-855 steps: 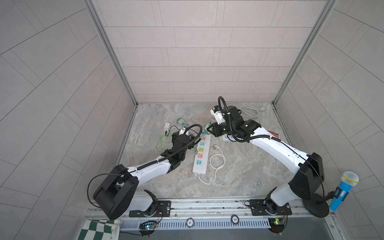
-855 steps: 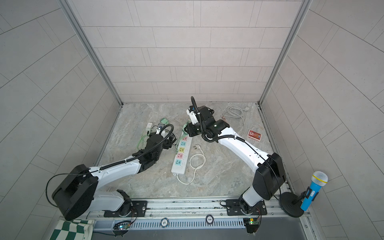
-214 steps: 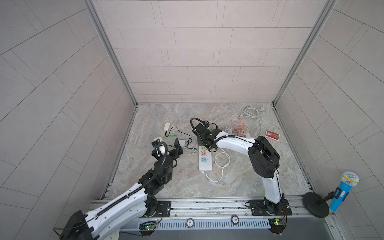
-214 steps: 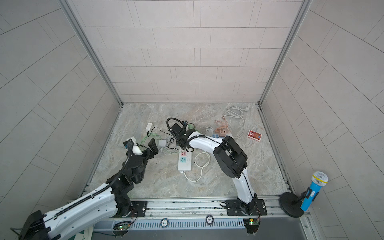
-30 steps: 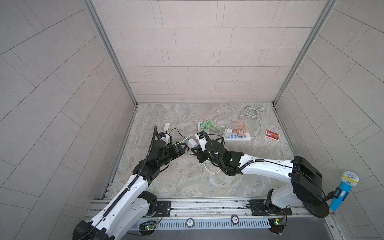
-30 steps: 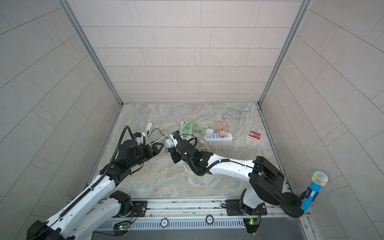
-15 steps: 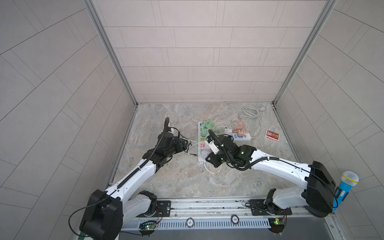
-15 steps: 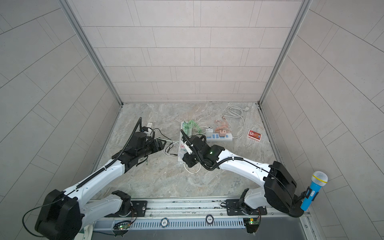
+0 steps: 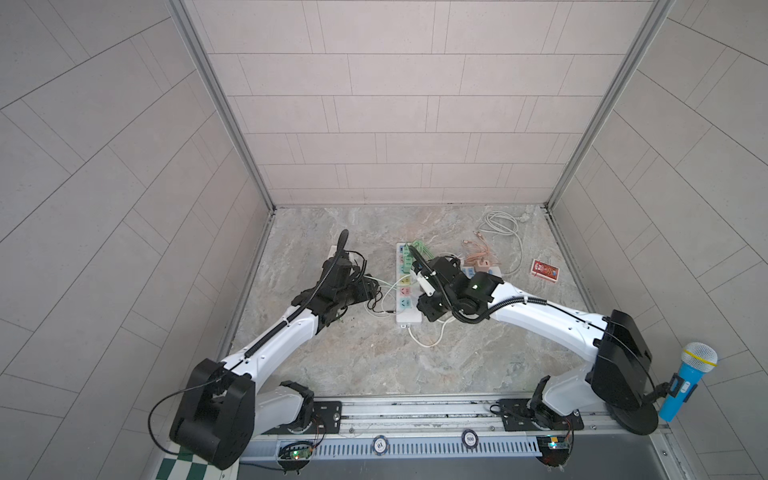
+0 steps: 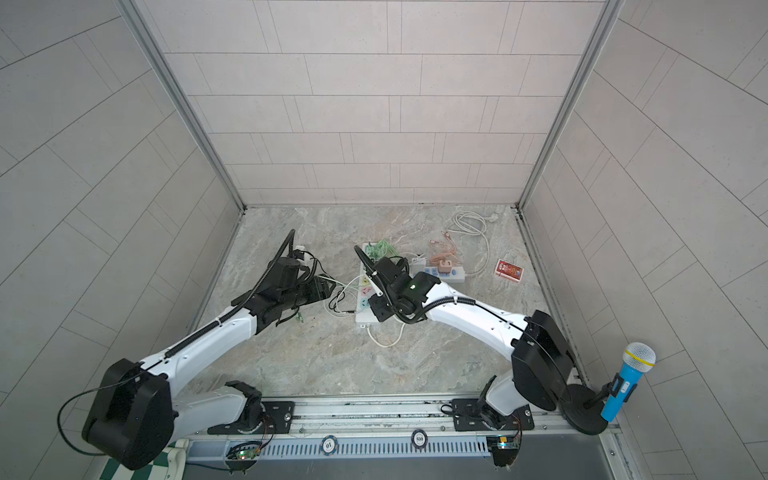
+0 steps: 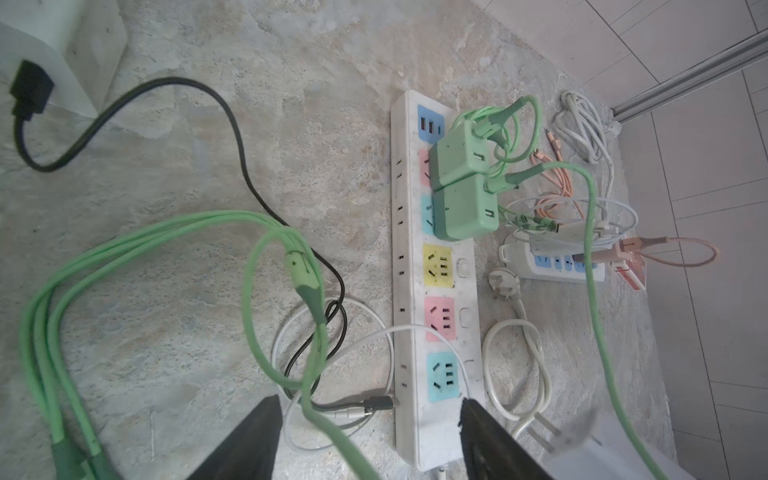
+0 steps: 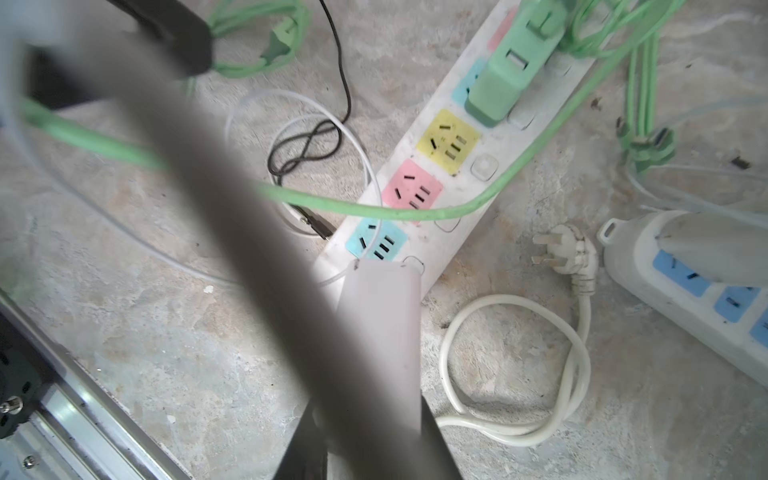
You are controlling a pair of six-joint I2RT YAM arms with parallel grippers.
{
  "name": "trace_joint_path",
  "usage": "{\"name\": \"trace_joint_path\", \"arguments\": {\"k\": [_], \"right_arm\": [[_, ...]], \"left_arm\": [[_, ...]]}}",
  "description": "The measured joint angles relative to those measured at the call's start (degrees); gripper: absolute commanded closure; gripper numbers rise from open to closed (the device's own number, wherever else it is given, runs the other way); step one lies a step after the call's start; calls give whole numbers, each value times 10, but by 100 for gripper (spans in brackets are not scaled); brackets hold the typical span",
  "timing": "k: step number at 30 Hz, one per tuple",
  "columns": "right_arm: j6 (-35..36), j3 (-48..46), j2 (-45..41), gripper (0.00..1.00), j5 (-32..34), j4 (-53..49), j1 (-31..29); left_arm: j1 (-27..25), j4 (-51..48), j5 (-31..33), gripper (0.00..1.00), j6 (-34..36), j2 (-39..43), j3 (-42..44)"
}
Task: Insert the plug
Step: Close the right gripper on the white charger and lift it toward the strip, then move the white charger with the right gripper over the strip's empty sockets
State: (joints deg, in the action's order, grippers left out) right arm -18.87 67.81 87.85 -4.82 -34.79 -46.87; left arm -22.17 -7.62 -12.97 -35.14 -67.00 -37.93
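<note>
Nearest, the right gripper is clenched on the white block-shaped plug. A second ago it almost met the left gripper. Since then the two have parted, and the plug now hangs over the near end of the long white plastic power strip. Its tip sits just short of the near blue socket with the prongs hidden, so I judge alignment nearly done and the push-in still ahead. The left gripper's jaws stand apart beside the strip, and a thin green cable passes between them, seemingly unpinched. Counting outward, three sockets are free: that blue one, one pink socket and one yellow socket. Beyond them two green cube chargers are seated side by side. Alongside lie one loose white three-pin plug and one smaller white strip with blue sockets — farthest are one pink cable bundle, one white coiled cable and one red card.
</note>
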Motion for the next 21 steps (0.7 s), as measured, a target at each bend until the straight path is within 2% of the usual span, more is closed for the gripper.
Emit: {"name": "trace_joint_path", "arguments": {"k": [9,16,21], "right_arm": [[7,105,114,100,-1,-85,17],[30,233,197,100,-5,-152,26],[61,335,261,100,-2,-210,44]], "left_arm": [[-2,4,5,29,-15,56,76],[-3,-45,25,27,-13,175,82],[-3,-65,16,27,-13,237,84]]}}
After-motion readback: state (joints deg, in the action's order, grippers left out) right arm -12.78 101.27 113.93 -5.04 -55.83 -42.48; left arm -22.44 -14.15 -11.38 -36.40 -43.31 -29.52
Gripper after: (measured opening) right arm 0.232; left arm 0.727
